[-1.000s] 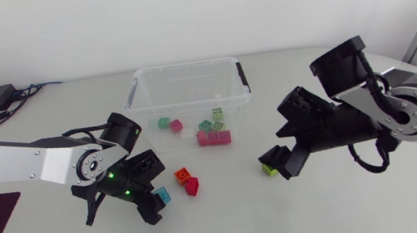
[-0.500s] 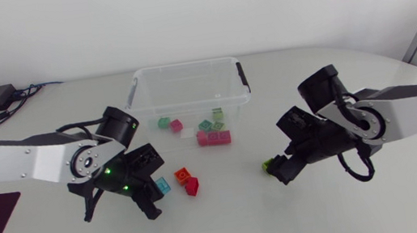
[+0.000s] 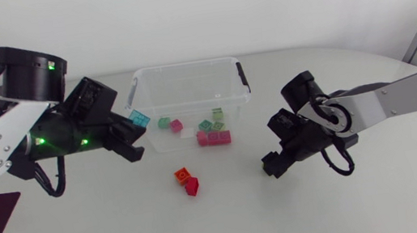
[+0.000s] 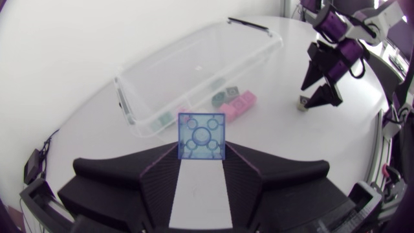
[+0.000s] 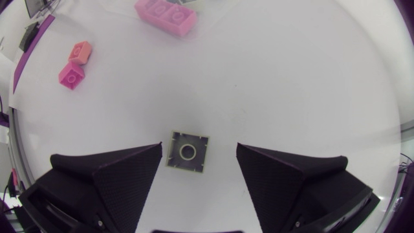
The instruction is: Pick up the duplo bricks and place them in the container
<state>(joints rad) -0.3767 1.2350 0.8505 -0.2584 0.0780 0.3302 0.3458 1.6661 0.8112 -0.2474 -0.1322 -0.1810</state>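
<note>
Abt midway, I'd judge: left hand (image 4: 202,154) is clamped on the blue brick (image 4: 202,135), held up at the container (image 3: 183,65)'s left front corner, not yet dropped. Right hand (image 5: 198,150) is spread open astride the yellow-green brick (image 5: 188,153) on the tabletop (image 5: 278,77), w/o touching it. Orange brick (image 3: 183,173) & red brick (image 3: 193,186) lie loose; green bricks (image 3: 206,125) show thru the clear wall (pink pair (image 3: 214,138) maybe outside, can't tell).

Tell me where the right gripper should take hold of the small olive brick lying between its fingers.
Take the olive brick by its two opposite side walls, coming straight down from above. It lies flat on the table, hollow side up, and those flat walls roughly face the open fingers of the right gripper, so closing should pinch them squarely.
</note>
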